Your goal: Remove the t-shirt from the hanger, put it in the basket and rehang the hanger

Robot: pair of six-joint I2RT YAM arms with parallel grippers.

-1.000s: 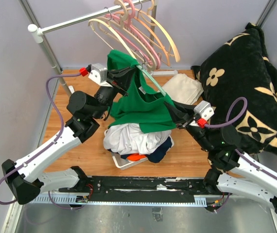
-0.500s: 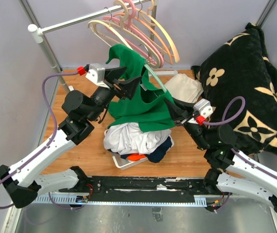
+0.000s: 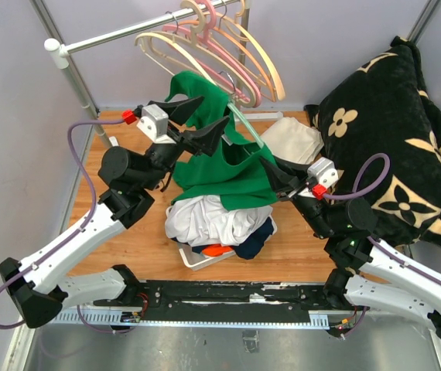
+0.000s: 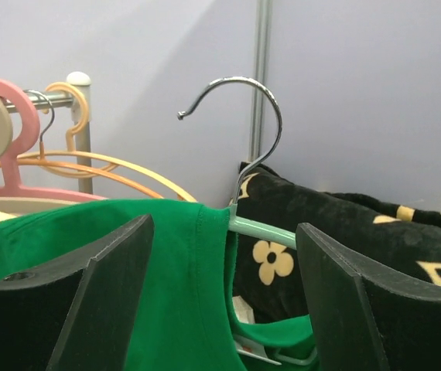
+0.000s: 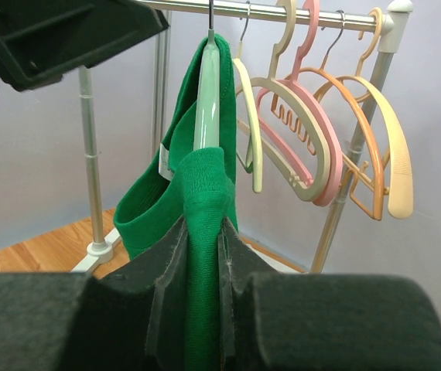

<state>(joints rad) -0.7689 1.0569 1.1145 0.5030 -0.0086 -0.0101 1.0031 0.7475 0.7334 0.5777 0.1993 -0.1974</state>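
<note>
1. Top external view: the green t-shirt (image 3: 232, 166) hangs over the table's (image 3: 155, 251) middle, above a clothes pile (image 3: 217, 224), on its mint hanger (image 4: 263, 230).
2. My left gripper (image 3: 197, 124) stands wide, gripping nothing. Its fingers straddle the shirt's shoulder.
3. My right gripper (image 5: 203, 232) is clenched on a fold of the shirt.
4. Room to move: there is bare wood along the left edge, a black blanket (image 3: 391, 131) crowds the right edge, and empty hangers (image 3: 228, 54) line the far edge.
</note>
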